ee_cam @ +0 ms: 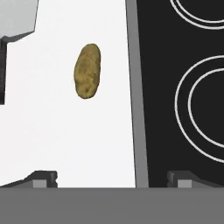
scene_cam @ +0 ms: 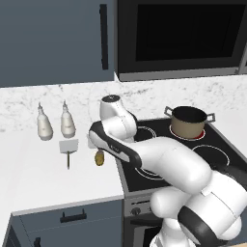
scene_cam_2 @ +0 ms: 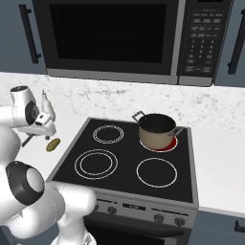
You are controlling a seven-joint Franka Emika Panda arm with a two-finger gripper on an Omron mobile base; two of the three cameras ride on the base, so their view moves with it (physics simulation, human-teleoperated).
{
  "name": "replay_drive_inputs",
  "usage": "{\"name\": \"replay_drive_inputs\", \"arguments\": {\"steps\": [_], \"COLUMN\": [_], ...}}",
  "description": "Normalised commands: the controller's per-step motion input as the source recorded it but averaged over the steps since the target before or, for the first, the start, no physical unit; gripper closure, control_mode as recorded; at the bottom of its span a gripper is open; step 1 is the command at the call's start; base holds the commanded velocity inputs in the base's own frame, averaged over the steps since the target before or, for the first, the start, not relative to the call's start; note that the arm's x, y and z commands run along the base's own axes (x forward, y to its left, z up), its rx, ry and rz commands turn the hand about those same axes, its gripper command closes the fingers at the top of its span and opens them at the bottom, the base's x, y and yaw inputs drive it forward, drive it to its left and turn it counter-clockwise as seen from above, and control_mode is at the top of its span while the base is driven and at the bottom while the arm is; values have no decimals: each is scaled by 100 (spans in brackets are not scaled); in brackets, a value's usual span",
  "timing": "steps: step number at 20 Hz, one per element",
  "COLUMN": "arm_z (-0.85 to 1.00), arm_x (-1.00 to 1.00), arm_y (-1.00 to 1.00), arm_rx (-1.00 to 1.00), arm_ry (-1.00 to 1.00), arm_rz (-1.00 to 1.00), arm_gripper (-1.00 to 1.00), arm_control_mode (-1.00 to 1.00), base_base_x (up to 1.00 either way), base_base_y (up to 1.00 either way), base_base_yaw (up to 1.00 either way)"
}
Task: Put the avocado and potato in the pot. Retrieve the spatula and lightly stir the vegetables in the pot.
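Fingertips (ee_cam: pixel 43 178) stand at the bottom corners of the hand view, spread wide apart with nothing between them; the gripper (ee_cam: pixel 111 179) hangs over the white counter (ee_cam: pixel 65 140) just beside the edge of the stove (ee_cam: pixel 175 26). Above them, in the upper left part of that frame, the potato (ee_cam: pixel 88 71) lies alone on the counter, near the stove's grey rim but apart from it. At the upper left corner sits the pale blade of the spatula (ee_cam: pixel 17 17).

Left base view, centre left: the spatula (scene_cam: pixel 68 147) lies flat just left of the potato (scene_cam: pixel 100 157). Two white bottles (scene_cam: pixel 44 124) stand behind it.

Farther back, upper right, the pot (scene_cam: pixel 188 122) sits on a red-glowing back burner; its dark inside shows no contents from these angles.
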Motion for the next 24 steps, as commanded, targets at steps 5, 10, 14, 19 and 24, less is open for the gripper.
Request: {"name": "replay_drive_inputs", "arguments": {"steps": [5,10,14,19,24], "arm_z": [-53,-36,-28,-22,-23], "arm_x": [13,25,39,50,50], "arm_y": [36,1,0,0,0], "arm_rx": [-5,-7,-6,-1,0], "arm_ry": [1,0,0,0,0], "arm_rz": [0,0,-2,0,0], "arm_gripper": [-100,-100,-100,-100,-100], "arm_control_mode": [-100,-100,-100,-100,-100], "base_base_x": [0,0,0,0,0], "base_base_y": [0,0,0,0,0], "base_base_yaw": [0,0,0,0,0]}}
